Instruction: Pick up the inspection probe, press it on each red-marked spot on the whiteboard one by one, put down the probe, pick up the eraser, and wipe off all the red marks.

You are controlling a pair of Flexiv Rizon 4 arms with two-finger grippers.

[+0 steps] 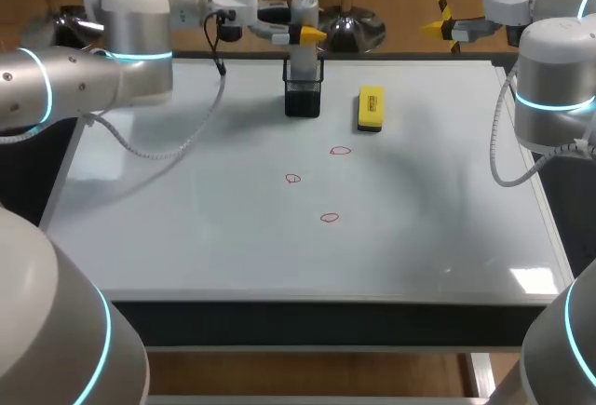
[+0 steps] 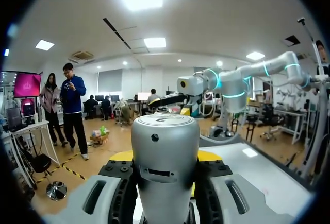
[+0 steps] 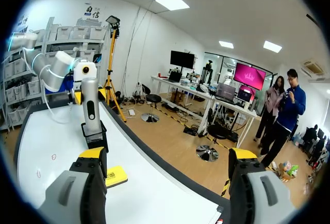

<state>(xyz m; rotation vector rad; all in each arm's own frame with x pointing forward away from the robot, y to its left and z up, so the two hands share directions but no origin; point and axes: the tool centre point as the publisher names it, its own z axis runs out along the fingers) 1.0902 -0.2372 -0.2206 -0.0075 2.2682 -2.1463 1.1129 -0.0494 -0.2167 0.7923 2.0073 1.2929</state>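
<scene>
Left end effector (image 1: 305,33): I'm clamping the inspection probe (image 2: 165,152) from both sides.
Probe: it's standing upright in the black holder (image 1: 303,98) on the whiteboard (image 1: 419,228).
Right end effector (image 3: 167,162): I'm holding it wide open, empty.

1 small black holder (image 1: 303,100) — upright — stands near the far edge of the table (image 1: 307,319).

The whiteboard (image 1: 186,237) looks smooth and glossy, the inspection probe (image 2: 165,157) satin grey metal, the eraser (image 1: 371,108) matt yellow plastic.
</scene>
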